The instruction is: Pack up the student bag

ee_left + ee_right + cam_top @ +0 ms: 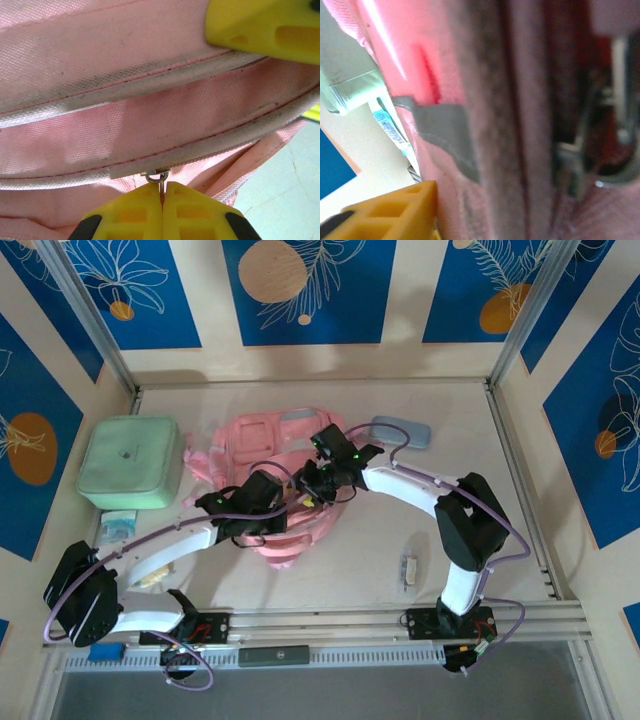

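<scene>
The bag [265,435] was laid mid-worktop, right beside the mint case [130,462]. The left gripper [162,195] was clamped tight on the zip pull [158,176], so the step in hand was probably getting the zip opened. The right gripper [320,478] was partly open, though whether it was closing couldn't be told, and it was pressed up against the bag. Next, the pull would need to be dragged along while the bag's held steady.
</scene>
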Tool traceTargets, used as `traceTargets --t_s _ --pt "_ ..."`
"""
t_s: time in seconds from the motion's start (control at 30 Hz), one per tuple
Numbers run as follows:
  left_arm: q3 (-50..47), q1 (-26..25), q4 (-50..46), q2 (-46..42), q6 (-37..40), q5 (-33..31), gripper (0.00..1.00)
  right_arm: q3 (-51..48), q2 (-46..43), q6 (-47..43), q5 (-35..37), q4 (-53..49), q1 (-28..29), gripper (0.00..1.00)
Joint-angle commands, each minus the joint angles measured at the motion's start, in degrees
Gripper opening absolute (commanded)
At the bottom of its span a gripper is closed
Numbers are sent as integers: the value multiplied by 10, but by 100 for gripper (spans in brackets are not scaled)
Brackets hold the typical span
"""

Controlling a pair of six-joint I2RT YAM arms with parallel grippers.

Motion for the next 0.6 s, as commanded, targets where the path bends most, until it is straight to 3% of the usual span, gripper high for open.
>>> traceTargets --t_s 0.0,0.13,0.43,0.57 --pt "10 -7 -4 -21 15 1 0 12 -8 -35 16 -4 -14 20" --pt "-6 -7 -45 -56 5 -9 0 10 -37 -98 -10 -33 -43 0" --pt "-82 -2 -138 -185 -41 -79 0 26 -58 -236 -210 -57 -173 0" --pt "-96 21 -133 -199 -33 -89 0 53 -45 -291 -232 -98 -208 0"
